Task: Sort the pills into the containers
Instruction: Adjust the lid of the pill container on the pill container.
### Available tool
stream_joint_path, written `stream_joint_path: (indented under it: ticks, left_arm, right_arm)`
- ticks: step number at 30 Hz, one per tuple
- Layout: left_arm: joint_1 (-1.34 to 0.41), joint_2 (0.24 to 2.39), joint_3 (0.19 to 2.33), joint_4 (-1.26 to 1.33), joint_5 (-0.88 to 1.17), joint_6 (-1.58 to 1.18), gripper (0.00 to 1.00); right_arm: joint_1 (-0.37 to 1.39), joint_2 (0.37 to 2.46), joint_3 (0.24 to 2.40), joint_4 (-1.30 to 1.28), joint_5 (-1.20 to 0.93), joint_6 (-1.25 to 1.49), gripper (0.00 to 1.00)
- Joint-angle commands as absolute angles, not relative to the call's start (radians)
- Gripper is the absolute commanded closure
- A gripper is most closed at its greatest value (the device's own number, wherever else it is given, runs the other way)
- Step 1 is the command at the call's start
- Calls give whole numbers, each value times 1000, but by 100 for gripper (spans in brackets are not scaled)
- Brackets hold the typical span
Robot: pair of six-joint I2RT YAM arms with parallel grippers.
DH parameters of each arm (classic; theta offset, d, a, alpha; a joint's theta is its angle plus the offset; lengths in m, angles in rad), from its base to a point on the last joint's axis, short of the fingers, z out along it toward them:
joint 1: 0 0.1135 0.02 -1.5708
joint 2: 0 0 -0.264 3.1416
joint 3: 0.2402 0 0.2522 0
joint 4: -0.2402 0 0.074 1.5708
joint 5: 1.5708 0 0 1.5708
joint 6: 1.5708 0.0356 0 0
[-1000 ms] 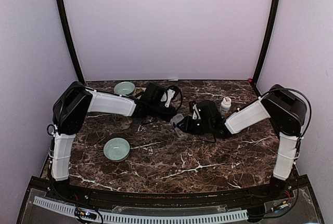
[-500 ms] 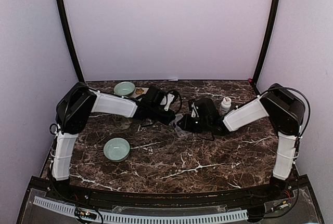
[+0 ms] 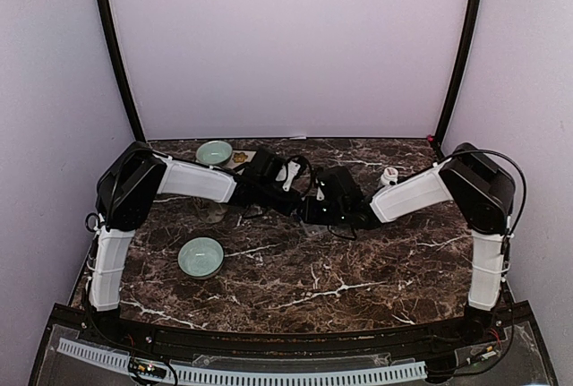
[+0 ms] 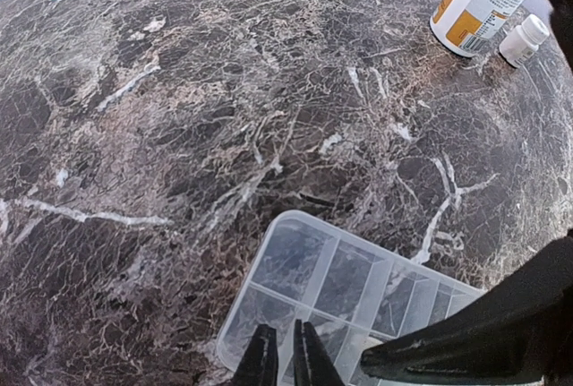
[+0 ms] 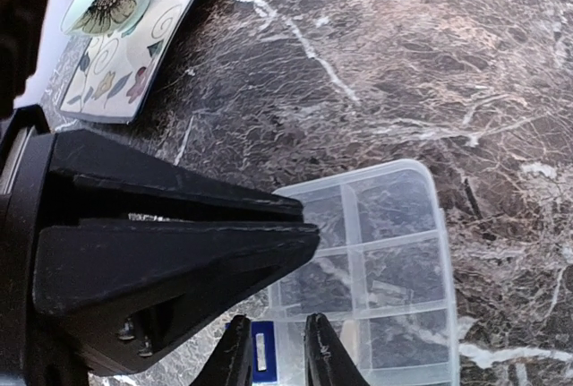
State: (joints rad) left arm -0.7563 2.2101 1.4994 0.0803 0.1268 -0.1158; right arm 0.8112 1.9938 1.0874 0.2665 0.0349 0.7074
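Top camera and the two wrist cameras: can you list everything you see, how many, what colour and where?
table: one, dark marble with white veins, under everything
pill box: one, clear, mid-table under both tools
bowls: two, pale green, one near left, one far left
big bottle: one, white with orange label, beyond the box
small bottle: one, white, beside the big one
flowered mat: one, white with coloured flowers, far back
blue bit: one, by the right tool's tips, too small to name
arms: two, white and black
left tool: black, shut, over the box
right tool: black, over the box
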Motion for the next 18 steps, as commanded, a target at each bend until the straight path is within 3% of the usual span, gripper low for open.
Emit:
stream_joint_path:
  ticks: [1,9,18]
  left_arm:
    - [-750,2207,1476,79,144,-107,92]
    - [-744,2196,1459,93,149,-114,92]
    - [-737,2193,1450,104,170,-132,92]
  right_arm:
    - [840,2041,1095,134,91,671,77]
    - [865,2013,1085,104,182,640,69]
    - [906,1947,1064,50,393,589,52]
